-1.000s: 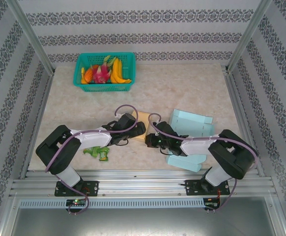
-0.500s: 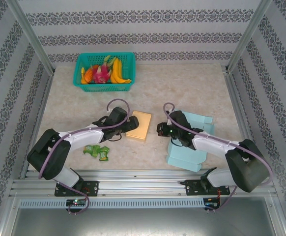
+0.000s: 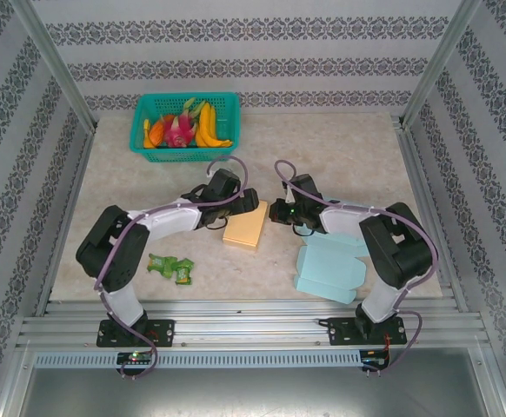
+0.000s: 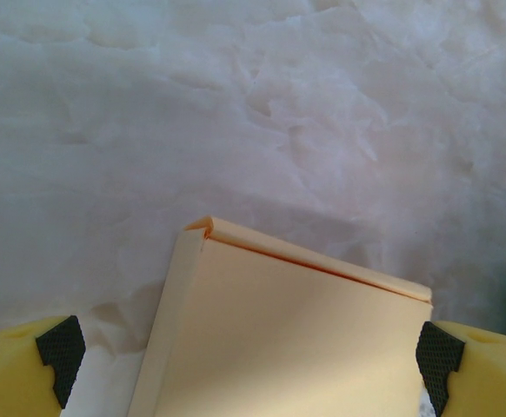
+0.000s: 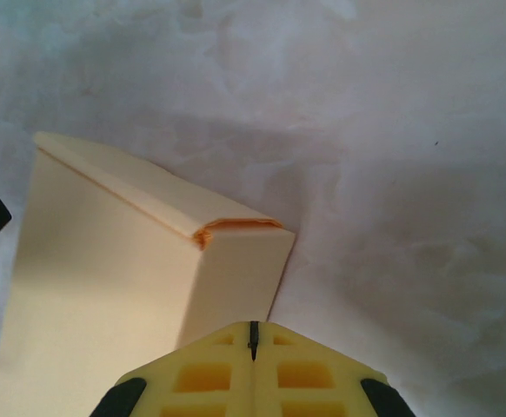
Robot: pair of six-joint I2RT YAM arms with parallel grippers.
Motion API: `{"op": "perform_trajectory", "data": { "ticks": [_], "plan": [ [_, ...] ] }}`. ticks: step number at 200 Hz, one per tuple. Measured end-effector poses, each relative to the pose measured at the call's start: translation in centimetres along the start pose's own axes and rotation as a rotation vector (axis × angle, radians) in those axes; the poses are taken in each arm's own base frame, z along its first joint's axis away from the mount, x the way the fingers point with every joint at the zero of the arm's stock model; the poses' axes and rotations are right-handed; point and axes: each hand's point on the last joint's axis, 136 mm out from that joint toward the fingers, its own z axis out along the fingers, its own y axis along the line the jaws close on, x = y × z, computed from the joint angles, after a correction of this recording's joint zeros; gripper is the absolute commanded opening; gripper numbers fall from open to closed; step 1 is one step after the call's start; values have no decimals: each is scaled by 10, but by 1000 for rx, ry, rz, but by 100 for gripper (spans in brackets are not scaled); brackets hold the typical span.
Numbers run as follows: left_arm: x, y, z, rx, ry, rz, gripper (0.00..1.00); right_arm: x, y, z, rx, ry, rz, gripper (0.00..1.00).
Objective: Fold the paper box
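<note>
Two tools have moved toward the back end of the peach paper box (image 4: 305,330) over the last second. Left tool (image 4: 249,352): jaws fully spread, box end between its pads, nothing gripped. Right tool (image 5: 252,340): shut, empty, box's side wall right at its tips. Light-blue paper box (image 3: 329,269) sits to the right of it on the surface (image 3: 340,148); its folding is probably still pending.

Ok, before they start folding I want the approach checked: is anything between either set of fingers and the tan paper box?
Nothing visible. The open left fingers straddle one end of the tan paper box; the shut right fingers sit at one corner. The blue box lies off to the side.
</note>
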Motion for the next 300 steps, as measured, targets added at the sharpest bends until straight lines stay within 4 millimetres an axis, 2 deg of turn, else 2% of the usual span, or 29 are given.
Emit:
{"op": "perform_trajectory", "data": {
  "ticks": [50,86,113,139,157,176,198,212,225,241,264,279,300],
  "plan": [
    [21,-6,26,44,103,1,99,3,1,16,-35,28,12,0],
    [12,-14,31,60,96,-7,99,-4,6,17,-50,-12,53,0],
    [8,-14,37,35,98,-6,99,2,3,19,-32,-42,82,0],
    [0,-16,34,14,92,-6,99,17,6,8,-10,-74,64,0],
    [-10,-15,33,14,76,-17,99,30,16,-5,-23,-96,26,0],
    [-22,-2,32,-24,47,-36,100,39,24,-17,-30,-121,-21,0],
    [-35,27,21,-122,8,-64,100,40,21,-27,-2,-152,-78,12],
    [-41,43,3,-172,-19,-83,100,38,16,-34,32,-169,-120,23],
    [-42,51,-18,-188,-44,-105,100,36,13,-41,60,-183,-152,38],
    [-36,55,-46,-170,-66,-138,100,31,14,-49,90,-195,-215,55],
    [-13,61,-74,-130,-73,-197,100,15,23,-56,103,-197,-295,58],
    [12,64,-79,-116,-44,-225,100,-3,34,-57,91,-197,-335,59],
    [48,64,-75,-99,15,-254,99,-27,44,-52,66,-193,-367,59]
  ]
}}
